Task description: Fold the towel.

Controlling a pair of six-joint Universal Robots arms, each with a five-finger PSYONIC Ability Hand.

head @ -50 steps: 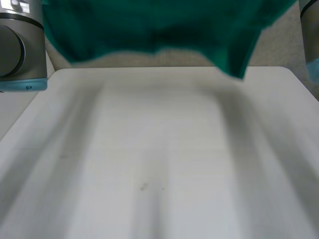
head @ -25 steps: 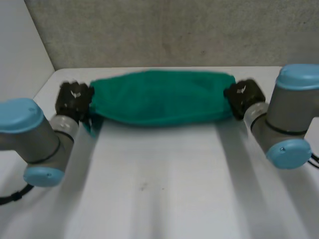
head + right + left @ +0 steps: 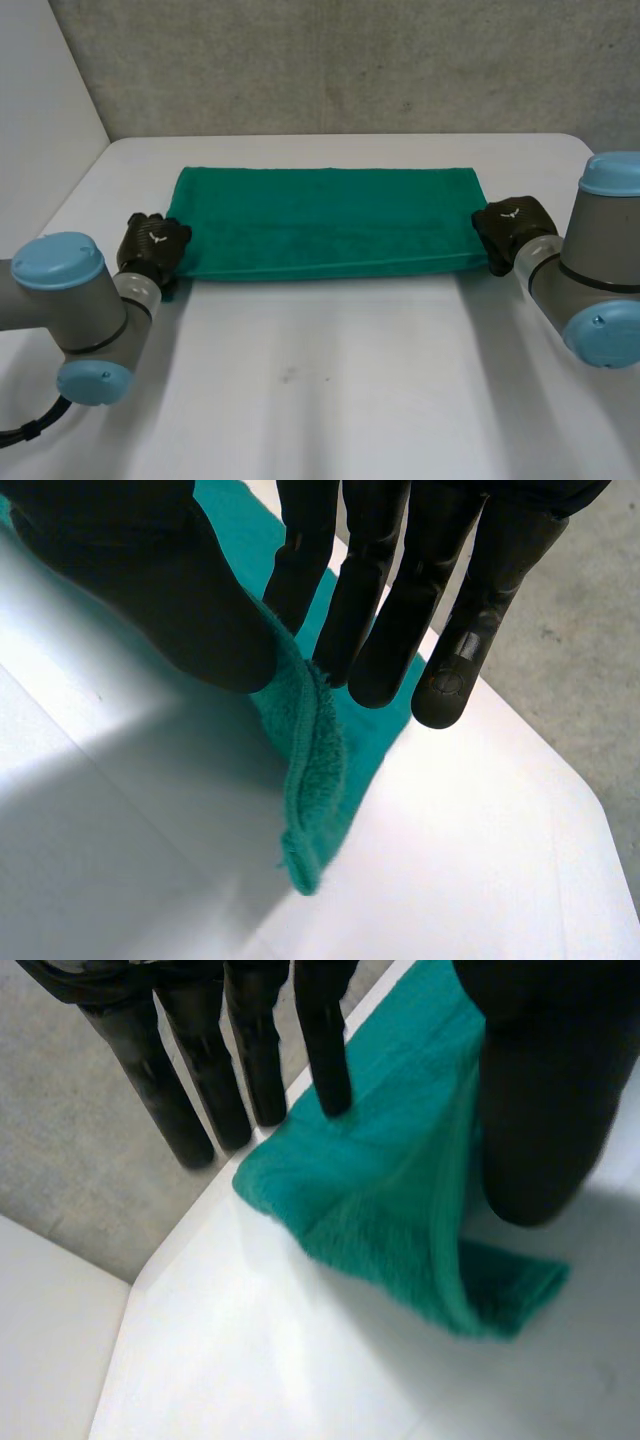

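Well, the bench point(image 3: 330, 400) now carries the towel point(image 3: 325, 220). A second ago it hung up in the air; now it lies flat across the far half in a long green strip that looks doubled. So one fold seems done, with more likely to follow. The left hand point(image 3: 150, 245) is at its left end and the right hand point(image 3: 510, 230) at its right, each pinching the raised edge between straight fingers and thumb. There's no writing to read, just a small white mark point(image 3: 513, 212) on each hand.

I'm seeing the towel point(image 3: 325, 222) as soft, matt, nubby terry cloth on a smooth, faintly glossy table point(image 3: 330, 400), rough, grainy wall point(image 3: 330, 60) behind.
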